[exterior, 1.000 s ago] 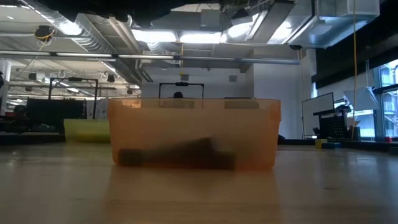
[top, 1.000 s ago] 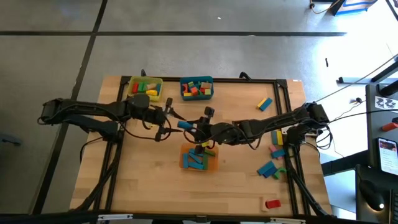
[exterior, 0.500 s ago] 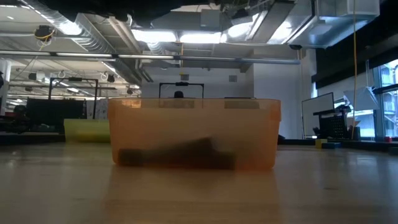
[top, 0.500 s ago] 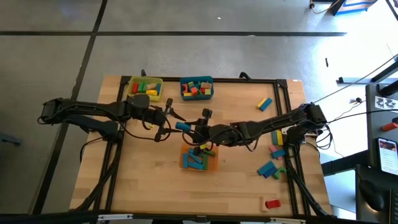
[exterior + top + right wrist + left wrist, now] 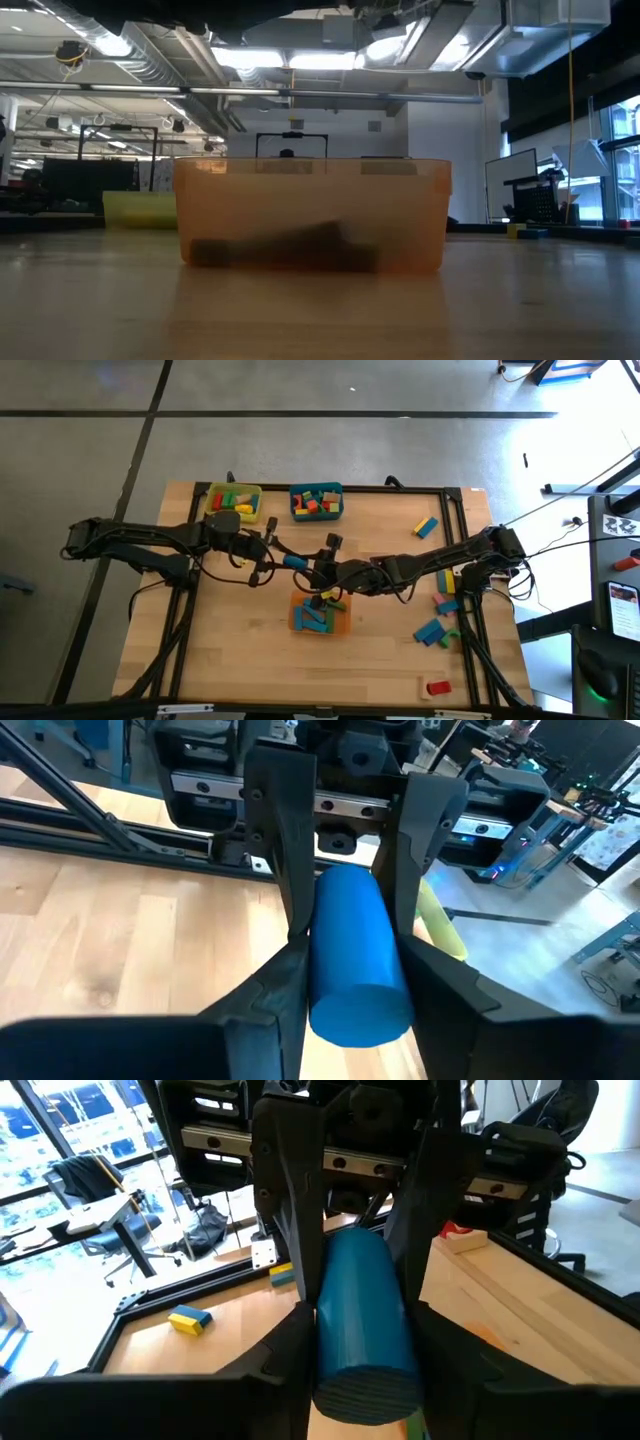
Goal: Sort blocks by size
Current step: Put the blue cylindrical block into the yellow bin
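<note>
A blue wooden cylinder (image 5: 293, 561) hangs level in the air just beyond the far side of the orange bin (image 5: 320, 617), between my two grippers. My left gripper (image 5: 274, 553) comes from the table's left and is shut on the cylinder's left end. My right gripper (image 5: 312, 565) comes from the right and is shut on its right end. The cylinder also shows in the left wrist view (image 5: 360, 1310) and in the right wrist view (image 5: 352, 940). More blocks lie in the orange bin, the yellow bin (image 5: 233, 500) and the teal bin (image 5: 316, 501). My left gripper pinches the cylinder's round side near its left end (image 5: 335, 1365) between its two fingers. The fingers come level from the table's left and lie along the cylinder. The cylinder is level and clear of the table. My right gripper pinches the cylinder's round side near its right end (image 5: 335, 990) between its two fingers. The fingers come level from the table's right and lie along the cylinder, facing the left gripper's fingers.
Loose blocks lie near the table's right edge (image 5: 440, 605), one blue and yellow block at the far right (image 5: 427, 527) and a red one at the near right (image 5: 437, 687). The low view shows the orange bin (image 5: 312, 215) close up and the yellow bin (image 5: 140, 208) behind it.
My left gripper has closed on the cylinder's left end. The cylinder and my right gripper have moved slightly toward the table's left.
</note>
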You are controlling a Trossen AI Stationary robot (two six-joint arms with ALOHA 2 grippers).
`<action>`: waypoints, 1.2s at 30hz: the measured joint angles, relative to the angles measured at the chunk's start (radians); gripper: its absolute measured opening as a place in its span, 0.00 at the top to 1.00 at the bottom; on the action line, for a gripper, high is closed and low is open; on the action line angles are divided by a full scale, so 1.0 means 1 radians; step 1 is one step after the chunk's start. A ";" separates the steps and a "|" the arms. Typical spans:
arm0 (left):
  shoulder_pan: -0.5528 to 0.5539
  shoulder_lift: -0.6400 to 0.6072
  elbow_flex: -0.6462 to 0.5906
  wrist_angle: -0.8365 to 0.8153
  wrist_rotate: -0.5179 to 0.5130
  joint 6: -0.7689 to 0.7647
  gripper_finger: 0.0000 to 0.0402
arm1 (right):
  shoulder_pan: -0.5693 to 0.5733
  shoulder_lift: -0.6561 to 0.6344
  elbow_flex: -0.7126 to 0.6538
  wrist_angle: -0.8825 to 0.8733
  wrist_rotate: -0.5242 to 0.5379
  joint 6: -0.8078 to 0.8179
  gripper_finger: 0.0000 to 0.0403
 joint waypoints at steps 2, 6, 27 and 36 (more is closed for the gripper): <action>0.000 0.000 0.000 0.000 0.000 0.000 0.71 | 0.000 0.000 0.000 0.001 0.002 0.001 0.66; 0.000 0.000 0.000 0.002 0.003 0.000 0.70 | -0.001 0.000 0.000 0.006 -0.002 0.026 0.61; 0.054 -0.137 -0.001 -0.266 -0.738 0.024 0.67 | 0.082 -0.070 0.000 -0.156 0.228 0.077 0.33; 0.272 -0.142 -0.011 -0.323 -0.854 -0.093 0.67 | 0.064 -0.070 0.000 -0.363 0.227 0.238 0.33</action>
